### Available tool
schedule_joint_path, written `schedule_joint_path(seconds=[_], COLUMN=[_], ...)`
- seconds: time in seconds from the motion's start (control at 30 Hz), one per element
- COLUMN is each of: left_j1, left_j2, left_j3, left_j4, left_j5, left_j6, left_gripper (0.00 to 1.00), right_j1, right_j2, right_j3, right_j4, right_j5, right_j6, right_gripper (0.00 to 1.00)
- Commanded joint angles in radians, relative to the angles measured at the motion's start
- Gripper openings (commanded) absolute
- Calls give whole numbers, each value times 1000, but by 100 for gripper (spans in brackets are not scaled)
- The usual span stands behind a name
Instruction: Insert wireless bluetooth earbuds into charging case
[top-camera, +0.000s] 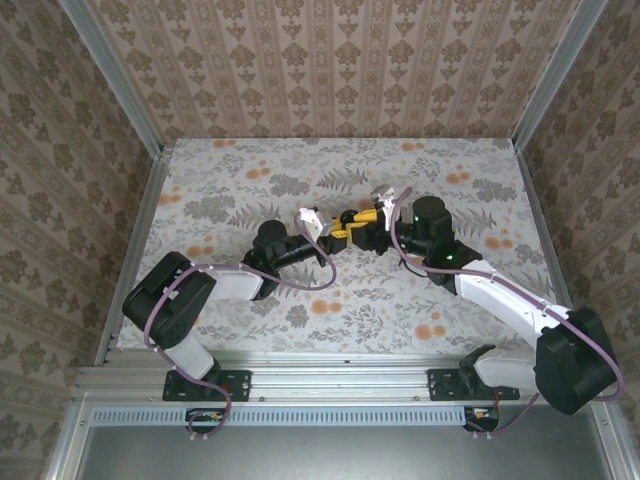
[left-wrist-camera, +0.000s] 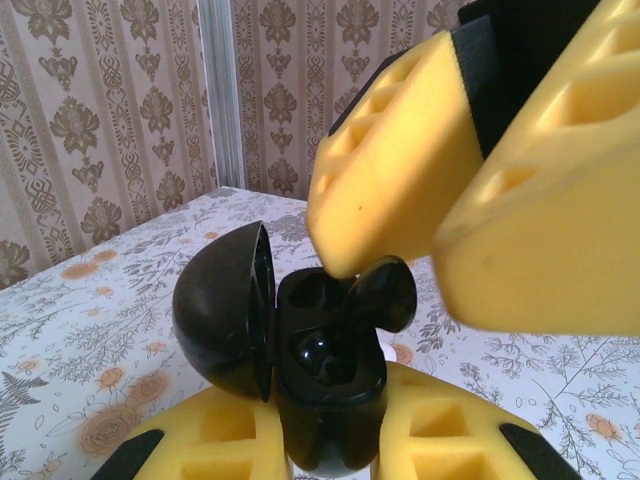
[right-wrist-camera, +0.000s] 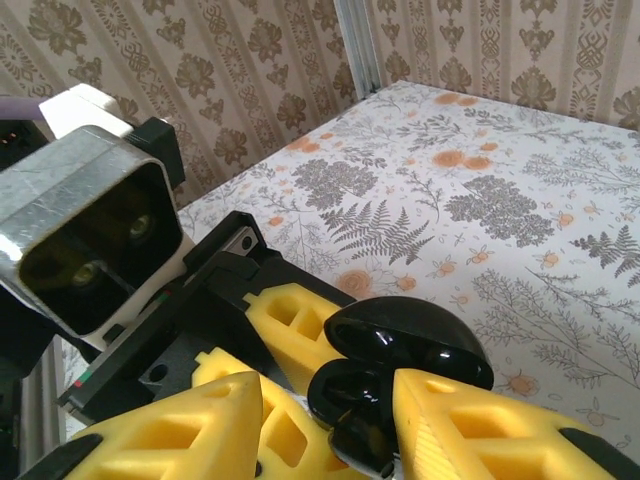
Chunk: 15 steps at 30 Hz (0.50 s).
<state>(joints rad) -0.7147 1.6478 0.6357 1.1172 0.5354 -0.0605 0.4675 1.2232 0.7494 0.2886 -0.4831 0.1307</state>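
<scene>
Charging case (left-wrist-camera: 330, 400), black and glossy, with its lid (left-wrist-camera: 220, 310) swung open. The left gripper (left-wrist-camera: 330, 455) clamps it low on the body, above the middle of the table (top-camera: 250, 160). One earbud (left-wrist-camera: 385, 290) sits tilted at the right socket, apparently not fully seated. The right gripper (right-wrist-camera: 335, 400) straddles it, jaws partly apart; cannot tell whether the pads grip it. Earbud judged light, hard, slick and rounded: pinch across the bulb's flanks with gentle force. Case shell is stiff; the hinge is the weak point.

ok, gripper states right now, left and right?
Left gripper: shut on the open black charging case.
Right gripper: jaws parted around a black earbud at the case; grip cannot be told.
</scene>
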Motion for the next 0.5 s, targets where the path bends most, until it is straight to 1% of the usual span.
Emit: schedule_joint_path(seconds=[0.0, 0.27, 0.47], left_j1=[-8, -8, -8], left_j2=[-26, -35, -57], left_j3=[16, 7, -3], left_j4=[47, 40, 22], left_j5=[3, 4, 4], left_j6=[-18, -10, 4], left_gripper=[2, 2, 2], right_j1=[-1, -19, -43], right_j2=[-40, -95, -128], right_j3=[10, 9, -8], right_j4=[-5, -2, 1], right_j5=[-30, -67, -119], right_j6=[4, 5, -38], right_gripper=[42, 47, 49])
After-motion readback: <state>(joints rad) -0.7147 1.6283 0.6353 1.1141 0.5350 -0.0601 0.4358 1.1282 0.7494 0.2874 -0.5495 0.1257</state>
